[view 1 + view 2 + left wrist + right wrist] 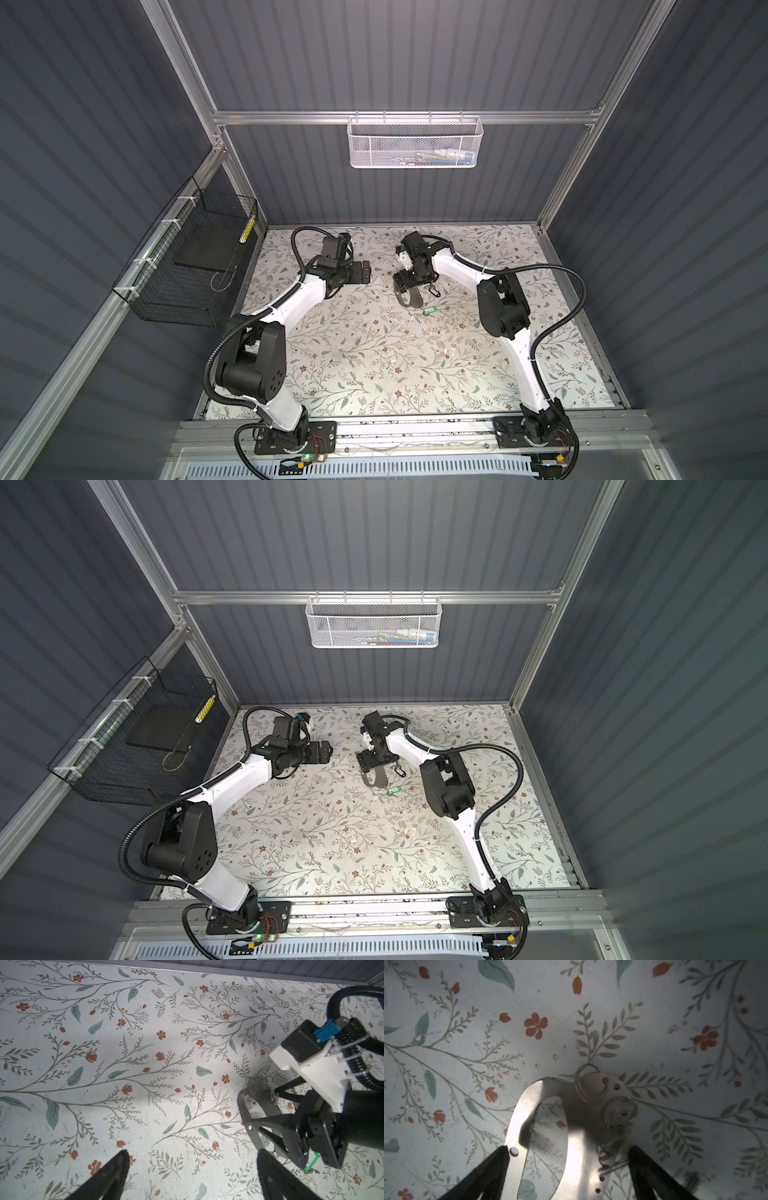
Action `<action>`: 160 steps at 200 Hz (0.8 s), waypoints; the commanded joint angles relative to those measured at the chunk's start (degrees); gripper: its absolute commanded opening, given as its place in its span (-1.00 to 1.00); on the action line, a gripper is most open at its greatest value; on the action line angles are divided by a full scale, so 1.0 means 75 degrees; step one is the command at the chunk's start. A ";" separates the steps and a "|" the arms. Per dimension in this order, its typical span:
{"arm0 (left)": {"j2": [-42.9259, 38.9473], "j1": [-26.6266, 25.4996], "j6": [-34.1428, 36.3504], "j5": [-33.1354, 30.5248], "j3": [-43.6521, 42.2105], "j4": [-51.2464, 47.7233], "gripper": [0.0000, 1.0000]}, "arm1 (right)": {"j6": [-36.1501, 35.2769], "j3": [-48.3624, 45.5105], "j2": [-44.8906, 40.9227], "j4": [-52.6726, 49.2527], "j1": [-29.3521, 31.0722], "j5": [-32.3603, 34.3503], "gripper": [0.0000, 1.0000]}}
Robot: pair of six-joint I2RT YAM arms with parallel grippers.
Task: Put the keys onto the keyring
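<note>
Status: early stage, as judged from the layout. The keyring [428,311], a small green plastic tag with a white label window and a thin metal ring, lies flat and free on the floral-patterned counter [374,365], right of centre toward the far side. No key is seen threaded on it, although the ring itself is too small to check in both top views. The right pincer [569,1151] hangs just above a curved, horseshoe-shaped steel plate with small drilled holes [517,1118], its jaws spread wide on either side and gripping nothing. This plate lies just beyond the keyring, close beside it. Several loose wire loops [591,1088] rest on the plate; whether keys are among them cannot be determined. The left pincer [192,1153] is spread wide and empty over bare counter, far left. Remaining: all threading.
</note>
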 commanded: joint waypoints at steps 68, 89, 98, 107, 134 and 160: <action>-0.0032 0.0059 0.0102 0.0020 0.0081 -0.0045 0.93 | -0.2111 -0.1356 -0.0906 -0.0371 0.0506 -0.2533 0.67; -0.0032 0.0059 0.0104 0.0020 0.0071 -0.0041 0.94 | -0.2519 -0.1511 -0.1070 -0.0650 0.0694 -0.2694 0.60; -0.0027 0.0058 0.0104 0.0009 0.0070 -0.0047 0.94 | -0.2576 -0.1612 -0.1209 -0.0670 0.0734 -0.2704 0.57; -0.0020 0.0060 0.0104 0.0009 0.0070 -0.0046 0.93 | -0.2504 -0.1786 -0.1412 -0.0530 0.0734 -0.2583 0.56; -0.0026 0.0059 0.0104 0.0020 0.0070 -0.0035 0.93 | -0.2121 -0.2660 -0.2328 0.0598 0.0717 -0.2008 0.54; -0.0038 0.0057 0.0111 0.0095 0.0058 -0.0013 0.90 | -0.1916 -0.3469 -0.3082 0.1771 0.0677 -0.1678 0.50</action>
